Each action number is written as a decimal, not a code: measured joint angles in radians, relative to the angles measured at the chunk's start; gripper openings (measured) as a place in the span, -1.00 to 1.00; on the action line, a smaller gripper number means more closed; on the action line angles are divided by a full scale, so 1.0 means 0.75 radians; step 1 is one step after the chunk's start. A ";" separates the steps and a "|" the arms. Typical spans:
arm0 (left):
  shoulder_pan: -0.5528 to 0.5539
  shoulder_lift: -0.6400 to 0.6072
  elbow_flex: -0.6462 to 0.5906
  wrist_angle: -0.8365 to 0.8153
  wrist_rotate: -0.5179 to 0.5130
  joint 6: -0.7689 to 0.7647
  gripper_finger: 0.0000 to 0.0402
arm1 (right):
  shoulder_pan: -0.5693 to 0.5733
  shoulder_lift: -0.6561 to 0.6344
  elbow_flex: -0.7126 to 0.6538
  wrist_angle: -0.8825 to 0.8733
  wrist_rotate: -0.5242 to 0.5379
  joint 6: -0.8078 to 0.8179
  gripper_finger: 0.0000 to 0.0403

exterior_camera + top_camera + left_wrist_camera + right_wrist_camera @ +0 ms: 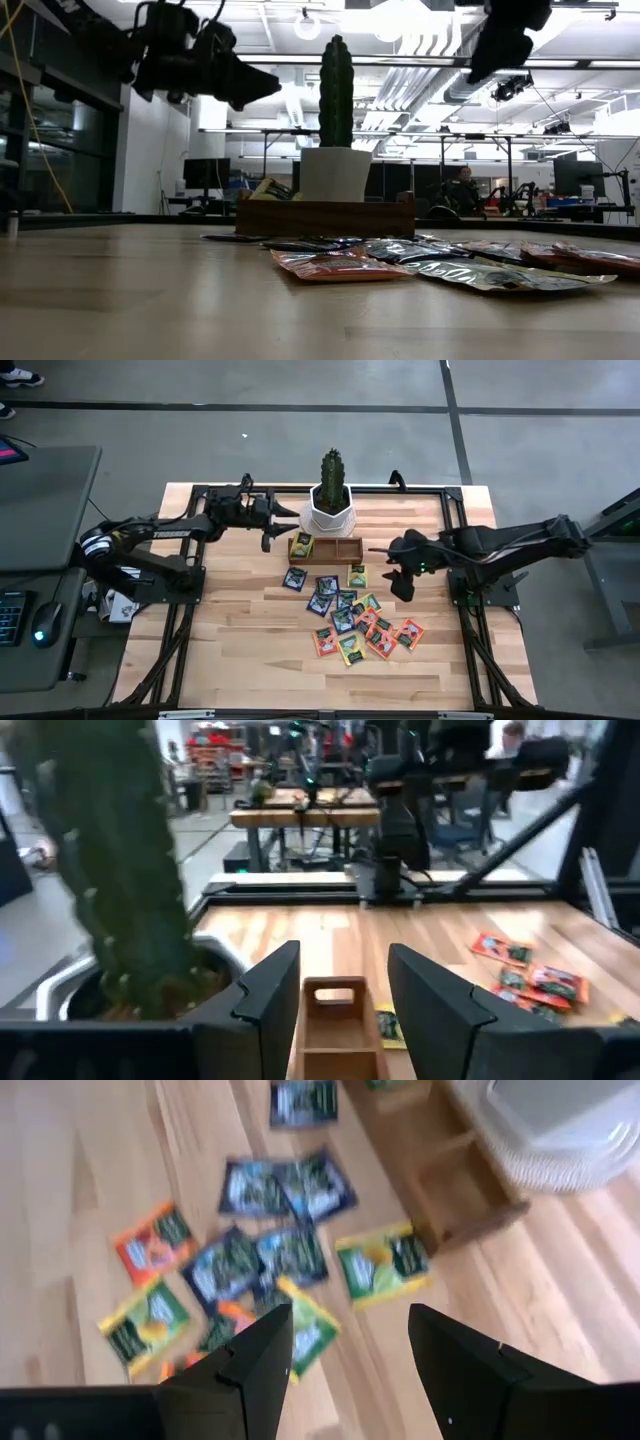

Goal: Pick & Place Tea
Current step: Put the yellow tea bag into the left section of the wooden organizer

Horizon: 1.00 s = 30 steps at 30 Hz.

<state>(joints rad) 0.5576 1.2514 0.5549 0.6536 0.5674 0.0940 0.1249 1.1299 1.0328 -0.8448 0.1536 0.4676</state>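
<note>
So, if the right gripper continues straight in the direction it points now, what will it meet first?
Probably the loose tea sachets on the table. The open right gripper points down at them, with nothing between. The wooden tray lies off to one side.

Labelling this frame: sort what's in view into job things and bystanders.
Job:
tea sachets loose on the table
one yellow sachet in the wooden tray
left gripper, right gripper, both open

Bystanders:
potted cactus
keyboard, mouse
</note>
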 joint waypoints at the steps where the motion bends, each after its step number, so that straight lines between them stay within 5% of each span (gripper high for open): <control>1: -0.016 -0.011 0.018 -0.068 -0.002 0.024 -0.24 | 0.000 0.013 0.000 -0.018 -0.016 0.002 -0.02; 11: -0.265 -0.057 0.113 -0.378 -0.095 0.079 -0.24 | 0.001 0.058 0.000 -0.055 -0.138 -0.049 -0.02; 17: -0.494 -0.056 0.113 -0.487 -0.286 0.071 -0.24 | 0.077 0.058 -0.009 -0.031 -0.160 -0.065 -0.02; 30: -0.931 -0.027 0.113 -0.483 -0.760 -0.131 -0.24 | 0.312 0.047 -0.486 0.779 -0.286 0.199 -0.02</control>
<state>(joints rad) -0.1409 1.2311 0.6395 0.2915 -0.0023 -0.0043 0.3587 1.1648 0.6682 -0.2608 -0.0609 0.6166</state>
